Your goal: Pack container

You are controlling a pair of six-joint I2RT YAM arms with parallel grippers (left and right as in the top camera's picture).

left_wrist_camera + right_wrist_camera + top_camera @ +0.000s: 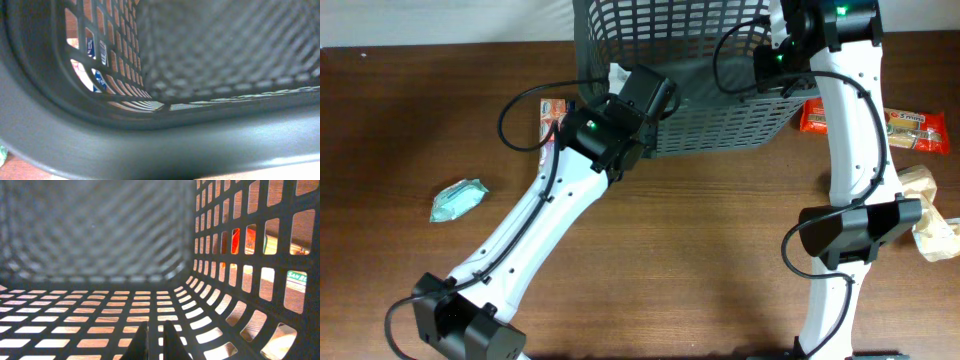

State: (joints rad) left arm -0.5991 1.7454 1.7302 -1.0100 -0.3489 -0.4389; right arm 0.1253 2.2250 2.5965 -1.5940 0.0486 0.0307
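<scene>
The container (pixel 720 110) is a large dark grey lattice basket at the back middle of the table, tipped so that its slotted wall and inside show from above. My left gripper (pixel 655 95) is at its left rim. In the left wrist view the thick rim (pixel 150 150) fills the bottom and hides the fingers. My right gripper (pixel 775 50) is at the right side. In the right wrist view its fingers (pixel 157 340) sit close together on a bar of the slotted wall (pixel 100 330), inside the basket. No items show inside.
A teal packet (pixel 457 198) lies at the left. A red and white packet (pixel 552 120) lies beside the basket's left side. An orange packet (pixel 815 117), a snack bar (pixel 915 130) and a crumpled paper bag (pixel 925 215) lie at the right.
</scene>
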